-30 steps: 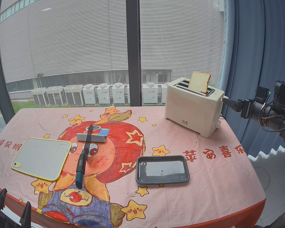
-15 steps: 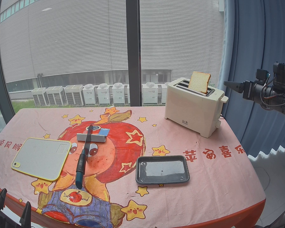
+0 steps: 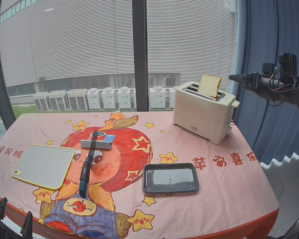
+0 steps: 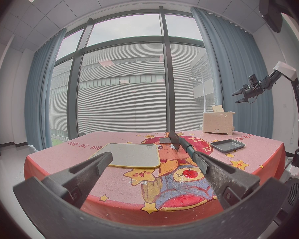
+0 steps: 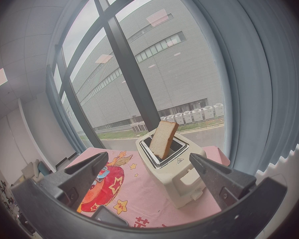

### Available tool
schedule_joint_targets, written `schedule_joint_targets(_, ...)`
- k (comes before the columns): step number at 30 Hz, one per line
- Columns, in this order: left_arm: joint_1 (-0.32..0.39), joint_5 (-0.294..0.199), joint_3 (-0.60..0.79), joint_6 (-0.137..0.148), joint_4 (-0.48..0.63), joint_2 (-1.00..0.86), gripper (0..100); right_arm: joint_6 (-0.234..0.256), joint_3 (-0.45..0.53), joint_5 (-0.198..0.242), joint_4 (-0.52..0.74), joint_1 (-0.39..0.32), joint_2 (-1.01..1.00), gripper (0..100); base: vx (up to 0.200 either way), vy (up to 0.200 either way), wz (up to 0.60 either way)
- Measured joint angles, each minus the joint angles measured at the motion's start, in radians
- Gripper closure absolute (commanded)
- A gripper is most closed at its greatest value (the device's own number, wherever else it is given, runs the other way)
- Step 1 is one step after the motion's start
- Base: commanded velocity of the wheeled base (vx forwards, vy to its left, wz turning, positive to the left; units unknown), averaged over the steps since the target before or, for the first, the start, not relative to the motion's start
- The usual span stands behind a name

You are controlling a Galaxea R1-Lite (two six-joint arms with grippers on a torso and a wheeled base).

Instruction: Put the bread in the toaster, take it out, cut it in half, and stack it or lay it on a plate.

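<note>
Item: bread (image 3: 209, 86), tilted in toaster (image 3: 200, 117) slot, top half proud, graspable I judge.
R gripper (image 3: 235, 78): mine, released, empty, level w/ slice, apart to its right, approach pose.
L gripper (image 4: 149, 165): released, low at table's near edge.
Plate (image 3: 171, 190): awaits halves.

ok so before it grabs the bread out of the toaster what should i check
1. Bread sticks up out of the toaster: ok.
2. Right gripper open: ok.
3. Right gripper over the bread: not ok, it is off to the toaster's right.
4. Bread toasted enough: cannot tell.
5. Cutting board and knife on the table: ok.
6. Plate flat on the table: ok.
</note>
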Motion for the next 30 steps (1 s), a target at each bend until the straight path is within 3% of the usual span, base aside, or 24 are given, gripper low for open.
schedule_joint_targets(30,0.000,0.000,0.000,0.000,0.000,0.000,0,0.003,-0.315,0.000,-0.012,0.023,0.323,0,0.000,0.000,0.00)
